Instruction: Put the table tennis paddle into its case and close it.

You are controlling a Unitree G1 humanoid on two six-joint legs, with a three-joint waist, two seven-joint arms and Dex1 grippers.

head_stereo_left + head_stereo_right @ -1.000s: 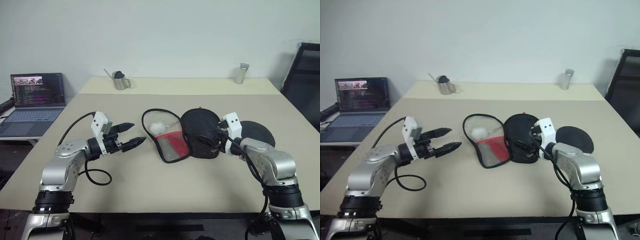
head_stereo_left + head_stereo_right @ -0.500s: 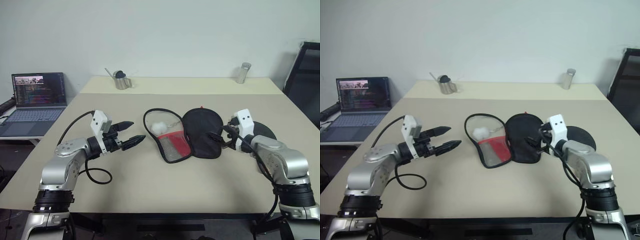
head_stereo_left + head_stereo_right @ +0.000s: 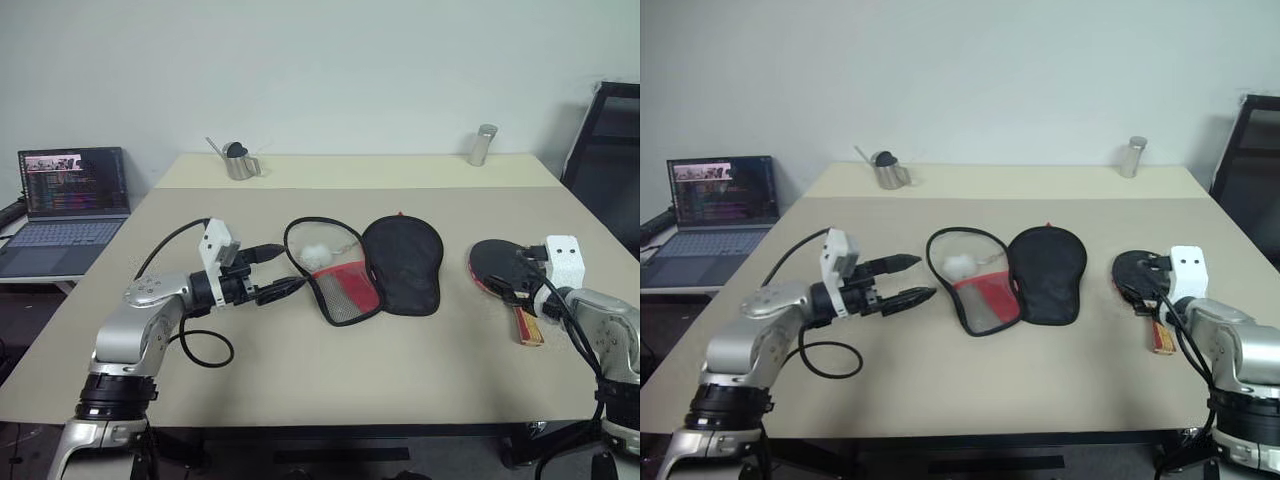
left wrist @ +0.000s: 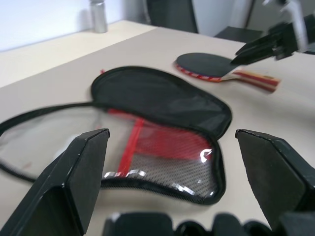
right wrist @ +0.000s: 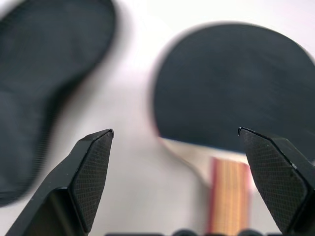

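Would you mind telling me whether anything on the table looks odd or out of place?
Nothing looks damaged or spilled. The case lies unzipped and spread open mid-table with a small white ball on its mesh half. The paddle lies flat to the case's right, apart from it.

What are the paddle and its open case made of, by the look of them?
Paddle: matte black face, probably rubber; handle looks like pale wood with red stripes. Case: soft black fabric with a see-through mesh pocket, red lining and zipper edge, lying limp and open.
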